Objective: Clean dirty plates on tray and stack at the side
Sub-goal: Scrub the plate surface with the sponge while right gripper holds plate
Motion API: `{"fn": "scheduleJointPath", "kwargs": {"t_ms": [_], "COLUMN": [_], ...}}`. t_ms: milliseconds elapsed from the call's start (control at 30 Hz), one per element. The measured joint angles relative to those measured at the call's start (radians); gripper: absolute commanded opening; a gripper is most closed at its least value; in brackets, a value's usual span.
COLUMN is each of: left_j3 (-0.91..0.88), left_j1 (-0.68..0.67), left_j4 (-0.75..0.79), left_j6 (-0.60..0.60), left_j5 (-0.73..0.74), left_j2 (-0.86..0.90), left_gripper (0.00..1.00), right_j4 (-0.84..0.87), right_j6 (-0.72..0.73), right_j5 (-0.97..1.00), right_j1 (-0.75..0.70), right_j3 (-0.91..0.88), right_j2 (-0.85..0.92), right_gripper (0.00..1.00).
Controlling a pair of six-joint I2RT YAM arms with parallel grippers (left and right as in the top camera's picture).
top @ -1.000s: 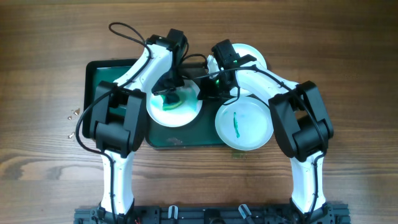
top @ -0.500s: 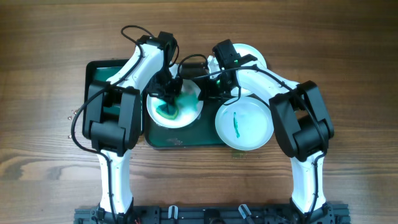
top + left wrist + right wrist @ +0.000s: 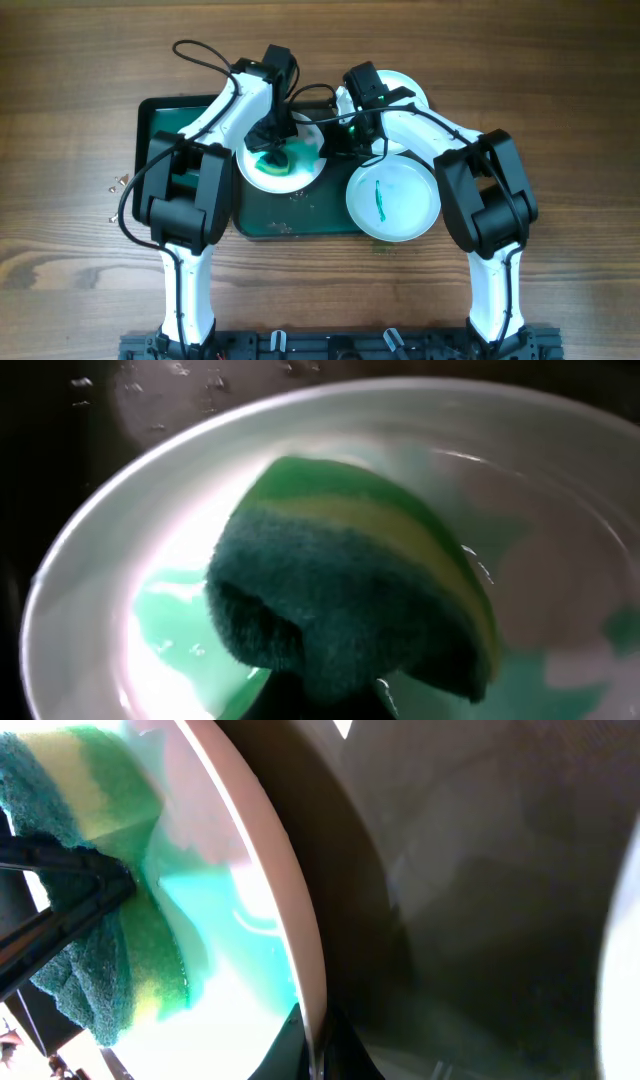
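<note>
On tray [image 3: 160,115], near its middle, left gripper [image 3: 272,140] clamped tight on green-yellow sponge [image 3: 340,600], sponge pressed into smeared plate [image 3: 305,165]; right gripper [image 3: 335,140] pinched closed on that plate's right rim; streaked plate [image 3: 405,195] overhangs tray's right edge; third plate [image 3: 408,92] off tray's far-right corner.

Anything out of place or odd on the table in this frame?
Two small things. The streaked plate sits partly off the tray's right end, over the table. A few small pale bits lie on the table left of the tray. Green smear under the sponge on the scrubbed plate is expected.
</note>
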Motion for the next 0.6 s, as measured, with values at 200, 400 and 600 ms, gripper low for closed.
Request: {"fn": "scheduleJointPath", "kwargs": {"t_ms": [200, 400, 600], "left_j3": [0.0, -0.008, -0.007], "left_j1": [0.045, 0.023, 0.036], "left_j4": [-0.058, -0.084, -0.077], "left_j6": [0.409, 0.647, 0.5], "left_j5": [0.315, 0.426, 0.242], "left_j2": [0.005, 0.016, 0.013], "left_gripper": [0.04, 0.04, 0.04], "right_j4": [-0.01, -0.012, -0.005], "right_j6": [-0.002, -0.005, -0.004], "right_j5": [-0.001, -0.001, -0.005], "right_j1": [-0.006, -0.006, 0.001], "right_j3": [0.0, 0.0, 0.0], "right_j2": [0.0, 0.0, 0.0], "right_gripper": [0.04, 0.04, 0.04]}}
